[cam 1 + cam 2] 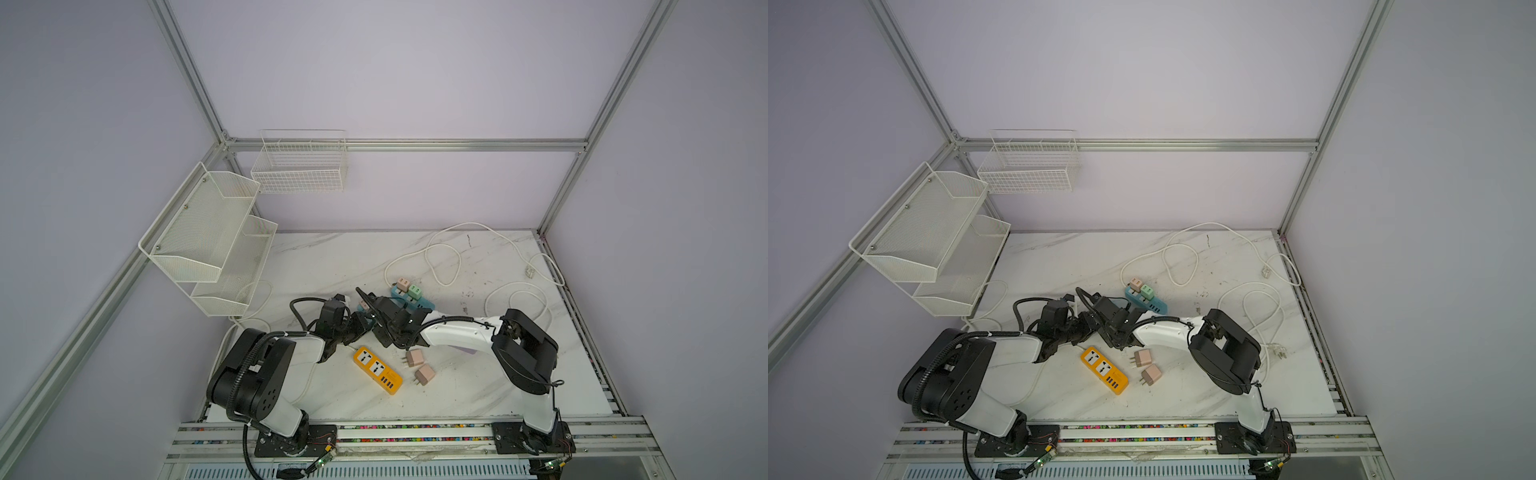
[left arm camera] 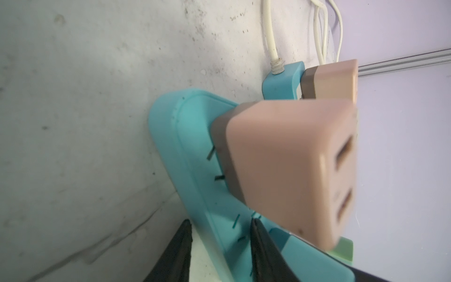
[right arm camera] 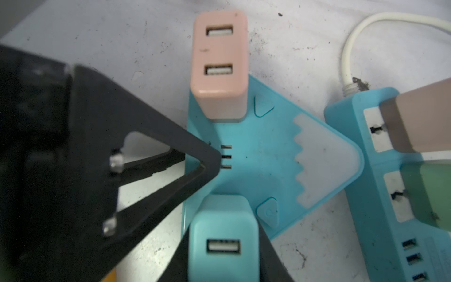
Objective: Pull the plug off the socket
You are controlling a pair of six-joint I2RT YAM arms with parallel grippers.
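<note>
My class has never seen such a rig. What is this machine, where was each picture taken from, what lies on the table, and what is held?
A left arm and a right arm, both robots, work at a marble table. The two wide pictures come from two cameras overhead; the two close-ups come from cameras on the arms' wrists. On the table lie an orange power strip, a blue power strip and two loose pink plugs. Between the arms sits a triangular teal socket carrying a pink plug and a teal plug. The right gripper is shut on the teal plug. The left gripper straddles the socket's edge; whether it clamps is unclear.
</note>
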